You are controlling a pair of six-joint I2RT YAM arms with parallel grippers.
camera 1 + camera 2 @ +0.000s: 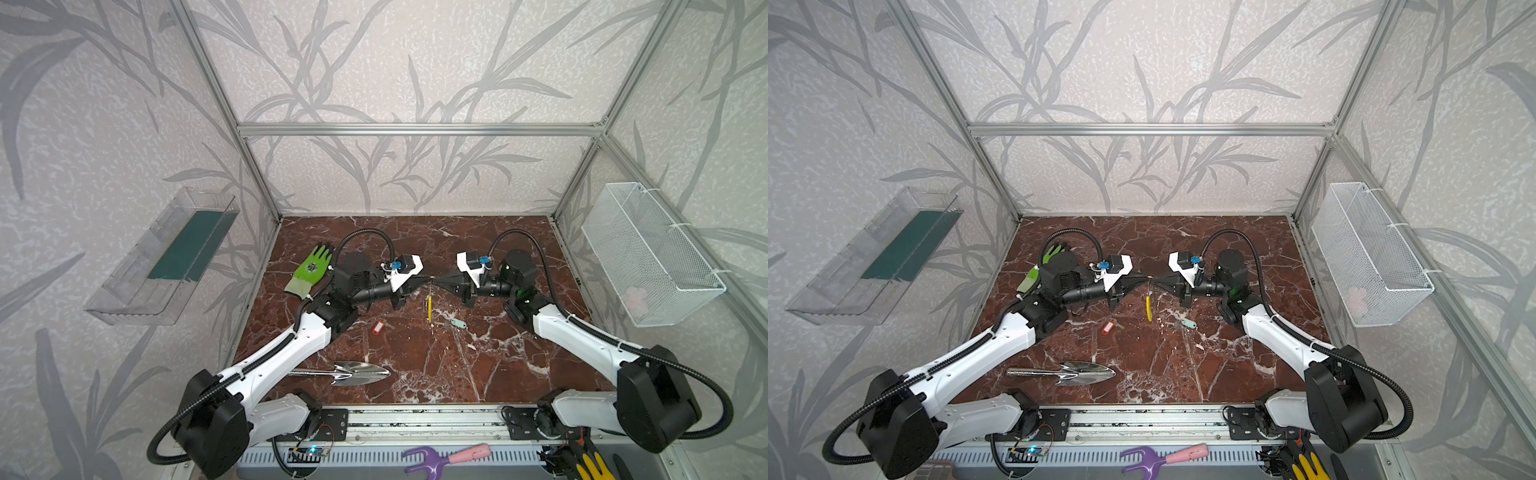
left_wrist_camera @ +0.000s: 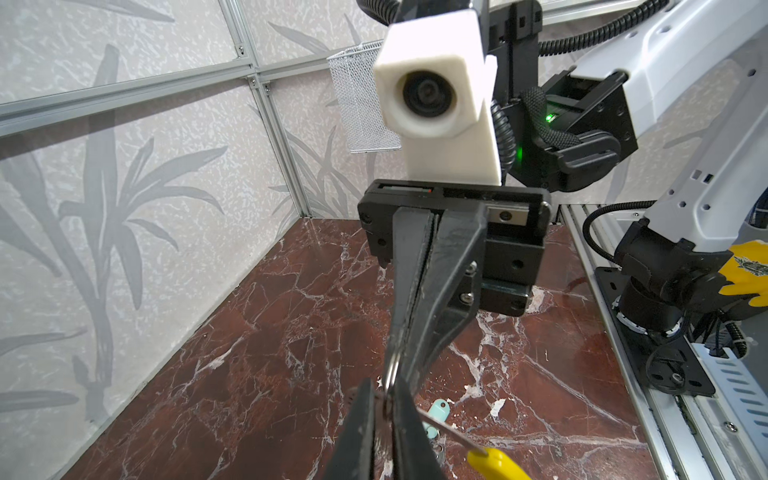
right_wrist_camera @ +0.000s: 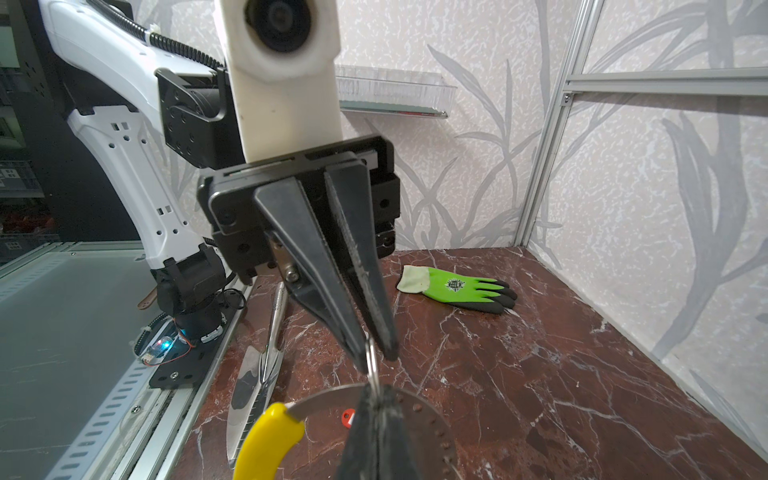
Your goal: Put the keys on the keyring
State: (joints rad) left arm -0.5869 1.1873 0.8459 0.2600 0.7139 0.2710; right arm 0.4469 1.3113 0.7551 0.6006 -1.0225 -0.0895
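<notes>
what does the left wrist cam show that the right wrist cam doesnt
Only left wrist: the mint-tagged key, the mesh basket, the yellow glove. Only right wrist: the red-tagged key, the trowel, the green glove, the clear tray. Both: the keyring with its yellow segment, pinched by the left gripper and the right gripper.

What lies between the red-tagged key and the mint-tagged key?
In both top views, only the keyring hangs there; the table is otherwise bare.
</notes>
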